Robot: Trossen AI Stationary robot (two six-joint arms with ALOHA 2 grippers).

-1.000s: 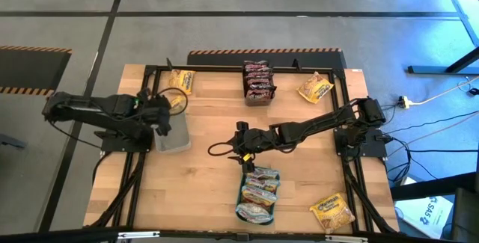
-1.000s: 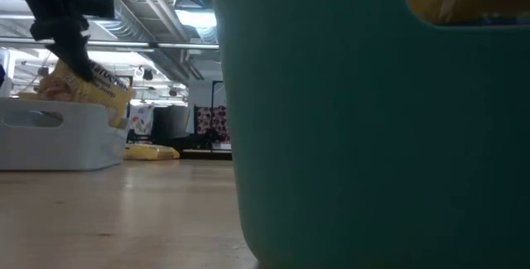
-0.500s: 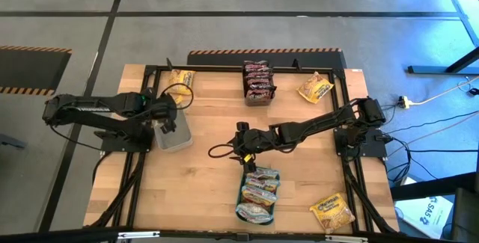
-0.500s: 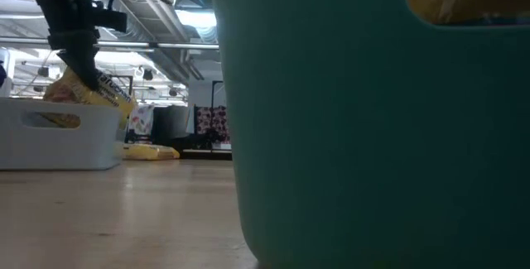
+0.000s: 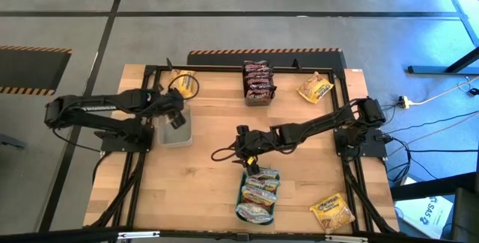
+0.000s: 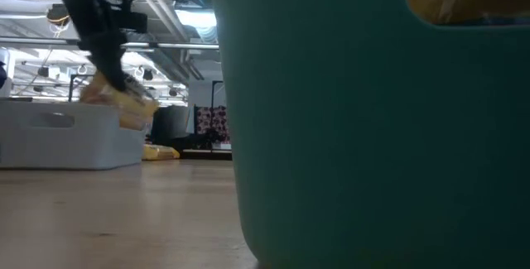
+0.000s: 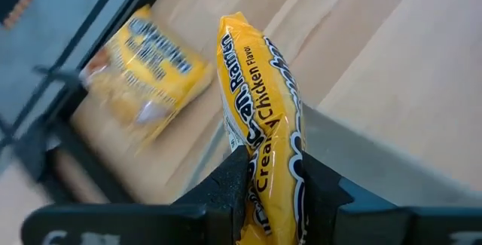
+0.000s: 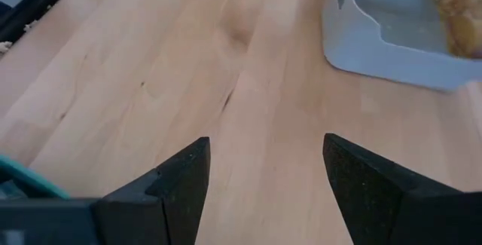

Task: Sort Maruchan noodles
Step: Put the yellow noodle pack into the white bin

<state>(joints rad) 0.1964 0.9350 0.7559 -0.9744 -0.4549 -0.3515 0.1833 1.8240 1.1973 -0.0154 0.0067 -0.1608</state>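
Left fingers [image 7: 275, 181] pinch yellow packet [image 7: 260, 117] above grey tub's rim [image 5: 174, 134].

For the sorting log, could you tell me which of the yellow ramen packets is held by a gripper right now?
The yellow plastic ramen packet pinched in the left gripper above the clear grey plastic tub; the other yellow packets lie loose on the wooden table.
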